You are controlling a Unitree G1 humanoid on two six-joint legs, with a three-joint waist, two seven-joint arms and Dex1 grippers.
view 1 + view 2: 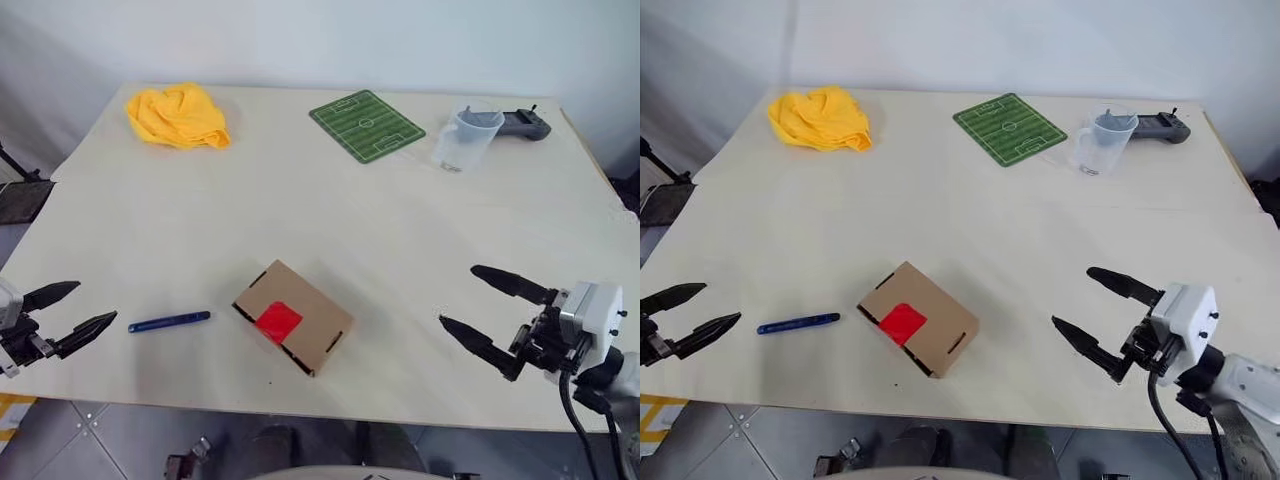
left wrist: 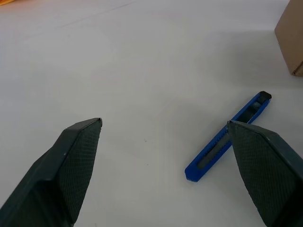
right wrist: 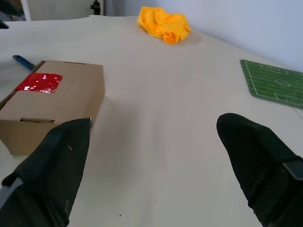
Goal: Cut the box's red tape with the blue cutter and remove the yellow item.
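The brown cardboard box [image 1: 292, 316] lies closed near the table's front edge, with the red tape [image 1: 278, 320] on its top face. Left of it lies the blue cutter [image 1: 169, 321], flat on the table. My left gripper [image 1: 96, 303] hovers open just left of the cutter, empty; in the left wrist view the cutter [image 2: 227, 139] lies beside one finger. My right gripper [image 1: 457, 295] stands open and empty to the right of the box, pointing toward it; the right wrist view has the box [image 3: 52, 104] and tape [image 3: 39, 82] ahead. The yellow item is in view.
A large yellow cloth heap [image 1: 178, 115] sits at the back left. A green football-pitch mat [image 1: 366, 124], a clear measuring cup [image 1: 465, 138] and a dark controller [image 1: 525, 123] stand at the back right. The table's front edge [image 1: 300, 412] runs close below the box.
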